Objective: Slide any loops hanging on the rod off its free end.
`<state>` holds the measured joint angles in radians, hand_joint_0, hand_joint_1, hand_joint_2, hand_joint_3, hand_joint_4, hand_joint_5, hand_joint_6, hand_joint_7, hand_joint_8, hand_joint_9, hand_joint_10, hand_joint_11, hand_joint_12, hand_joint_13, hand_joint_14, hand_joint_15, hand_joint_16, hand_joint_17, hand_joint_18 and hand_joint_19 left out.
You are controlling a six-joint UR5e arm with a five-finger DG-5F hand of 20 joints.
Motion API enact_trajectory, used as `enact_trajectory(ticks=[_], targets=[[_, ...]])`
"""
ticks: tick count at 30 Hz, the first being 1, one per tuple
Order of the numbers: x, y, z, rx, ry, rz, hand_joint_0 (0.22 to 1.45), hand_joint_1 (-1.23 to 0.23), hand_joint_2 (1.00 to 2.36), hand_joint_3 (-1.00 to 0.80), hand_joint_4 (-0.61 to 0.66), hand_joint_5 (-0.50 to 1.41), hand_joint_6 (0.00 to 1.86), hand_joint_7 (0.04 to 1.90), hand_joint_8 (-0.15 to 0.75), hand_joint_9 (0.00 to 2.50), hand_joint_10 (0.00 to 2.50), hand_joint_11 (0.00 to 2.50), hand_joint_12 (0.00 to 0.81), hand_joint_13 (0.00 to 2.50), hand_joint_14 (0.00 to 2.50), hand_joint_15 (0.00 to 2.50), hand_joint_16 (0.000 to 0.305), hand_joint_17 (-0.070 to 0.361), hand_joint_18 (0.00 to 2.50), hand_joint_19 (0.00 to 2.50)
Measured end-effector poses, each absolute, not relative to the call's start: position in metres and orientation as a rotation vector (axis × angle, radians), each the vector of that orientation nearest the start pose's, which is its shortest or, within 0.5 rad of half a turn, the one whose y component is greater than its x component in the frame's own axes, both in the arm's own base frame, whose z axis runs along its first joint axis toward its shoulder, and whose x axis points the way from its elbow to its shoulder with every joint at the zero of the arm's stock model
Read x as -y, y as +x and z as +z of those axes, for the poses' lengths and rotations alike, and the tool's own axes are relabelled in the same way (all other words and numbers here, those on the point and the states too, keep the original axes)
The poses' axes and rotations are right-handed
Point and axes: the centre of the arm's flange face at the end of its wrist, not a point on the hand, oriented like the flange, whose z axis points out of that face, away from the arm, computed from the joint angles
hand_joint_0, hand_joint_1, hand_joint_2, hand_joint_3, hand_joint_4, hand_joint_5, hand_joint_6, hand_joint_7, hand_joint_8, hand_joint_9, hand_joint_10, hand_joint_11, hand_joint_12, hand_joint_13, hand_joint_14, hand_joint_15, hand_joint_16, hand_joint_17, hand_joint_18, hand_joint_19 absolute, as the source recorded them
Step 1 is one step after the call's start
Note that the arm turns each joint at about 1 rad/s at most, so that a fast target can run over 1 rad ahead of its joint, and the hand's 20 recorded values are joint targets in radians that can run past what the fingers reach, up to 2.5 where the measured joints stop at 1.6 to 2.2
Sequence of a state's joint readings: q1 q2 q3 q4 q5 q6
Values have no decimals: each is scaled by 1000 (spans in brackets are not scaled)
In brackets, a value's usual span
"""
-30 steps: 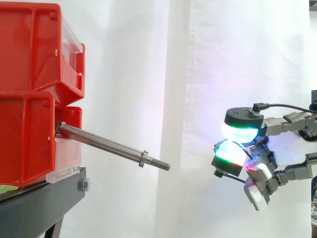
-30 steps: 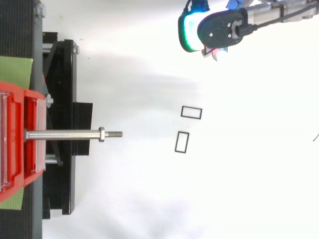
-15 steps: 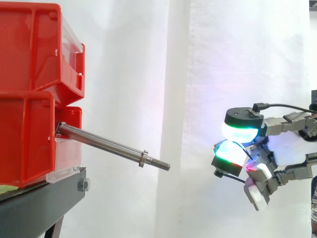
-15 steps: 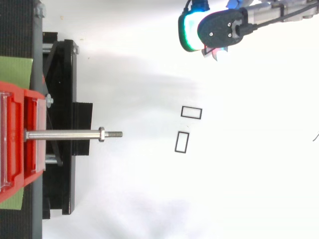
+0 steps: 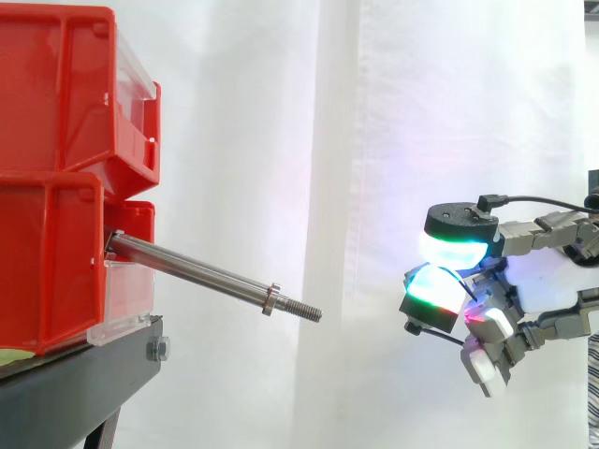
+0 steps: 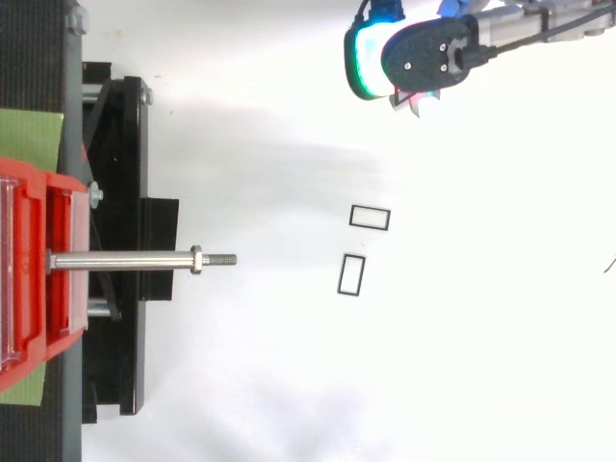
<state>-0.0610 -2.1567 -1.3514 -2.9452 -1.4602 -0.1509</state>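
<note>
You've got the rod sticking out of the lower of the stacked red bins on the black stand. It tilts slightly down toward its free end. A nut sits near that end, with the threaded tip just past it.

Both loops are off the rod. In the top view, two thin black rectangular loops lie flat on the white surface below, out past the threaded tip. One loop lies crosswise. The other loop is just beside it, turned lengthwise. They're near each other but not touching.

The robot hand is at the right in the side view, well apart from the rod tip and at about the tip's height. Fingers are partly open, and you can see nothing gripped in them. The pads glow green-cyan, with red and white on the lower ones. In the top view it sits by the upper edge, off to one side of the rod's line and well clear of both loops. The white curtain is behind it all.
</note>
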Motion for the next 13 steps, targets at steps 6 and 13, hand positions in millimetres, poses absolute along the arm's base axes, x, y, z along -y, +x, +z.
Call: enact_trajectory(ticks=[6, 13], targets=[[186, 672, 261, -1289, 1294, 888, 650, -831, 1003, 30, -186, -104, 917, 1204, 345, 1257, 14, 658, 405, 1082, 15, 447, 54, 121, 1006, 416], [185, 672, 261, -1289, 1294, 888, 650, -831, 1004, 34, -189, -104, 917, 1204, 346, 1259, 14, 647, 405, 1083, 15, 447, 54, 120, 1005, 416]])
